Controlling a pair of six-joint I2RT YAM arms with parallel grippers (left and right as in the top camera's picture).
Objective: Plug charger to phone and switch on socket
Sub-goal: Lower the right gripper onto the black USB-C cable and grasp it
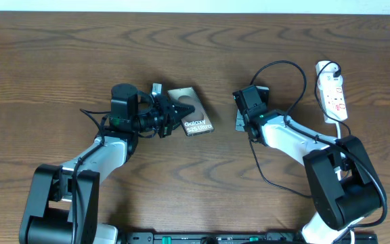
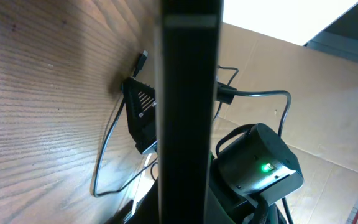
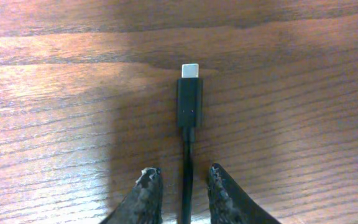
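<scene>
Two tools are in play. The right tool (image 3: 184, 180) stands narrowly spread, one finger on each side of the charger (image 3: 189, 102), with a sliver of daylight on both sides; I see no pinch yet. The connector tip lies flat on the table (image 1: 46, 68), pointing away from the fingers. The left tool (image 1: 170, 114) is pressed together on what I judge to be the phone (image 1: 196, 122), held by its left edge and slightly tilted.

Risks noted: the fingers bracket the thin cord behind the connector body, so a grip there may let the tip droop or twist and miss the port. Because the phone is held at one edge only, it may pivot under the push of insertion.

Bare wood lies between phone and connector, giving fair room to approach. The socket (image 1: 333, 95) sits well apart near the table's right edge, behind the right arm, and slack cord loops beside that arm, a possible snag.
</scene>
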